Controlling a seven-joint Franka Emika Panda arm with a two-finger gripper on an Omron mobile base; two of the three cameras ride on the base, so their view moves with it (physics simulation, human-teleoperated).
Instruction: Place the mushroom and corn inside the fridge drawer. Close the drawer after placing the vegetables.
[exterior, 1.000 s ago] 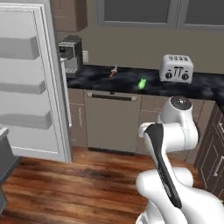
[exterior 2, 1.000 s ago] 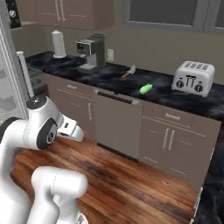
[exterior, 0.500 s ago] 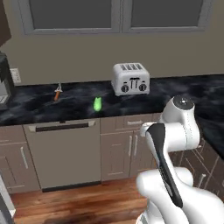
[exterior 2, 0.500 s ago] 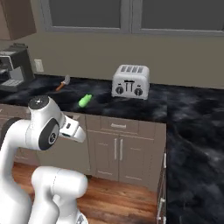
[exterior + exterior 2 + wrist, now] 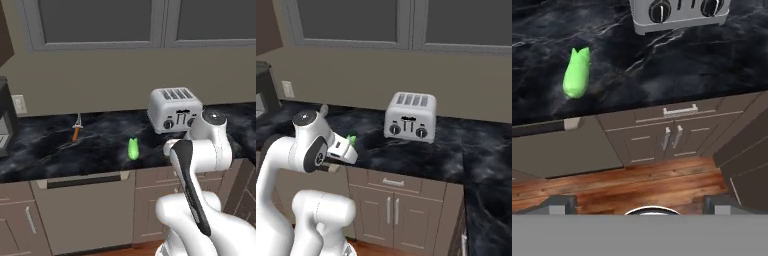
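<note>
Shifted with the driving base, not with the things: held against half a second before, both base views had come closer to the counter (image 5: 45, 152), with the toaster and the corn larger in them and lying just as they had on the dark marble.

Left to right in the left base view: found a dark coffee machine (image 5: 5, 120) at the edge, with a white wall outlet (image 5: 18, 104) just beside it. Saw an orange-handled knife (image 5: 76, 131) lying flat near the back wall. Saw the corn (image 5: 133, 148), wrapped in green husk, lying on the counter towards its front edge, above the right end of the dishwasher (image 5: 85, 210) and well apart from the knife. Found the silver four-slot toaster (image 5: 175, 109) further right, near the wall, partly behind the white arm (image 5: 200, 165).

In the right base view, caught only the green tip of the corn (image 5: 351, 138) behind the arm, left of the toaster (image 5: 409, 117).

In the hand view, looked down on the corn (image 5: 577, 72) at upper left, the toaster's knobs (image 5: 679, 12) along the top, a pair of cabinet doors (image 5: 671, 137) below the counter and the wooden floor (image 5: 637, 185) beneath. Showed the gripper (image 5: 639, 204) with its fingertips (image 5: 562, 202) spread wide, pinching nothing, well above the floor and apart from the corn.
</note>
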